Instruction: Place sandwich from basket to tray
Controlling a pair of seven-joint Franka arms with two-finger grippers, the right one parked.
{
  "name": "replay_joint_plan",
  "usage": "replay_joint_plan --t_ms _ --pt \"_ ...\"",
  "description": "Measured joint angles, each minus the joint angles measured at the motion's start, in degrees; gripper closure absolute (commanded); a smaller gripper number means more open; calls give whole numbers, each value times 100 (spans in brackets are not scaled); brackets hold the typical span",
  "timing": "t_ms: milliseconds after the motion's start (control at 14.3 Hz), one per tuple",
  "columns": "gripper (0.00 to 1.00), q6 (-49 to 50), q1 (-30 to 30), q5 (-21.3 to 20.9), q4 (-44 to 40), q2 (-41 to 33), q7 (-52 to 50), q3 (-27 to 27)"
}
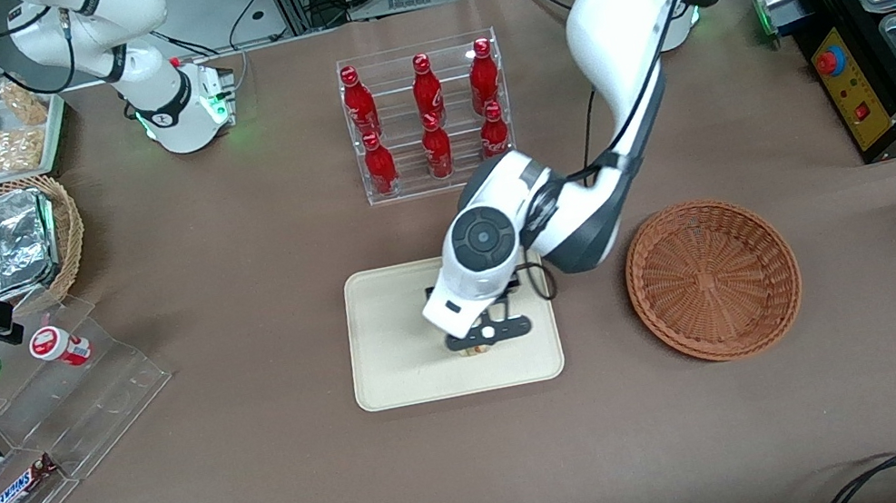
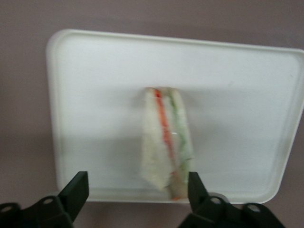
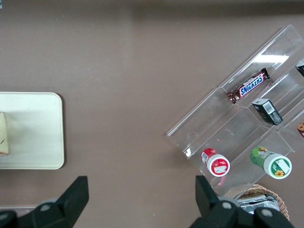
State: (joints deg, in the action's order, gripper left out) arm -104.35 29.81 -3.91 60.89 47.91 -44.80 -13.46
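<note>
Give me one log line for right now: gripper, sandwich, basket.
gripper: open, above tray | sandwich: on tray, released | basket: empty, beside tray

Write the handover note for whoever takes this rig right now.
Gripper: open, hovering just above the tray, fingers apart on either side of the sandwich, not clamping it.
Sandwich: lying on the tray, released.
Basket: beside the tray toward the working arm's end, nothing in it.
Done: sandwich moved from basket to tray.
Left: lift the arm clear.
</note>
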Motion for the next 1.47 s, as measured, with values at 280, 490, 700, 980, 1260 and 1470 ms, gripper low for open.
replay_joint_plan --t_ms 280,490,700,980,1260,1470 --pt "0 1664 -476 228 -72 -1232 624 239" --pt "0 2939 -1428 544 -48 -2050 1694 287" --pt "0 3812 -2392 575 15 -2530 2645 310" --pt "0 4068 -3129 436 465 -2983 3390 316" --pt "0 3614 -3403 341 1717 -3890 3504 315" --pt "0 3333 -3423 336 2432 -4482 3866 313"
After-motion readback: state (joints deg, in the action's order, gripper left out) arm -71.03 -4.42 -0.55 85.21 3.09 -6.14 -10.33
